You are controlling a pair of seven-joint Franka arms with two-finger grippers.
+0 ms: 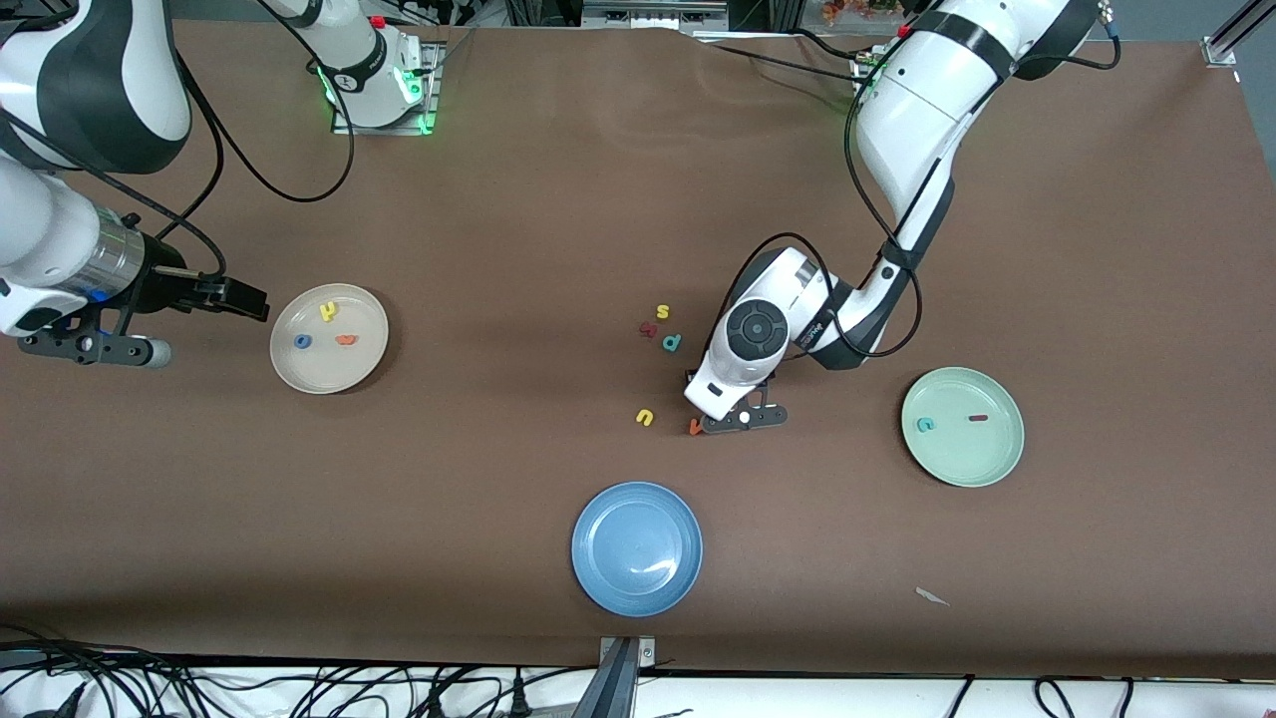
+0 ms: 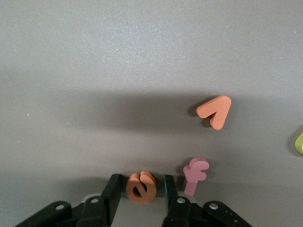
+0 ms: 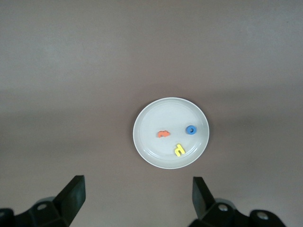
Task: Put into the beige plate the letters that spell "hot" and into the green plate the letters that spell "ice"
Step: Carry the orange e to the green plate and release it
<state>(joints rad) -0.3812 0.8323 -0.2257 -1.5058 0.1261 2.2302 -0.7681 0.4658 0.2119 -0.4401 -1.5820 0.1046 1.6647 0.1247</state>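
The orange e (image 2: 141, 187) lies on the brown table between the fingers of my left gripper (image 2: 141, 182). The jaws are open, with a small gap on each side of the letter. The green plate (image 1: 962, 461) toward the left arm's end holds a teal c (image 1: 925, 424) and a dark red i (image 1: 978, 418). In the beige plate (image 1: 311, 375) lie the yellow h (image 1: 328, 311), blue o (image 1: 302, 341) and orange t (image 1: 346, 340). My right gripper (image 3: 137, 194) hangs open and empty over the table beside the beige plate (image 3: 147, 142).
A pinkish f (image 2: 195, 175) stands close beside one left finger, an orange v (image 2: 215, 111) a little past it. Yellow u (image 1: 645, 417), yellow s (image 1: 663, 314), teal p (image 1: 672, 342) and a dark red crooked letter (image 1: 649, 329) lie nearby. A blue plate (image 1: 636, 588) sits nearest the camera.
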